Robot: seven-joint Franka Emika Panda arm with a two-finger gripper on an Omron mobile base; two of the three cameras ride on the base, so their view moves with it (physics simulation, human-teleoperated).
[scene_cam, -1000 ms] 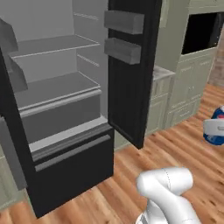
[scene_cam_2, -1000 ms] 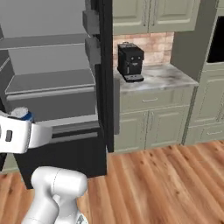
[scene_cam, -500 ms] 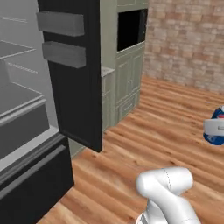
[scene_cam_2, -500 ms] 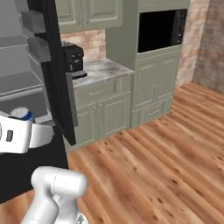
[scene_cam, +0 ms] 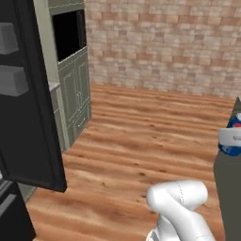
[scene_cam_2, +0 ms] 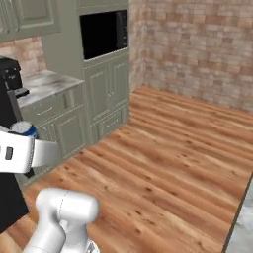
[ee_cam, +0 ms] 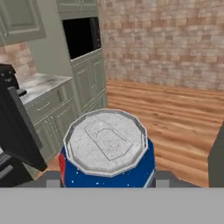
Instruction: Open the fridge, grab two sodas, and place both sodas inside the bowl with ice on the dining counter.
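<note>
With the gripper [ee_cam: 107, 186] pinching the blue soda can [ee_cam: 106, 151], the carrying step is underway; next, find the ice bowl.

Kitchen — fridge [scene_cam: 28, 117], green cabinets [scene_cam_2: 106, 94]

The blue soda can [ee_cam: 107, 153] stands upright, seen from above in the hand view. Its body is dark blue with a red patch on the left side. Its silver-grey speckled lid shows a faint tab outline. In the left base view the can [scene_cam: 231, 139] appears at the far right edge, blue with white marking. In the right base view its silver top and blue rim [scene_cam_2: 23, 129] appear at the left edge.

The fridge [scene_cam: 29, 117] is black and stands at the left. Its door is open, with two grey door bins on the inner face.
</note>
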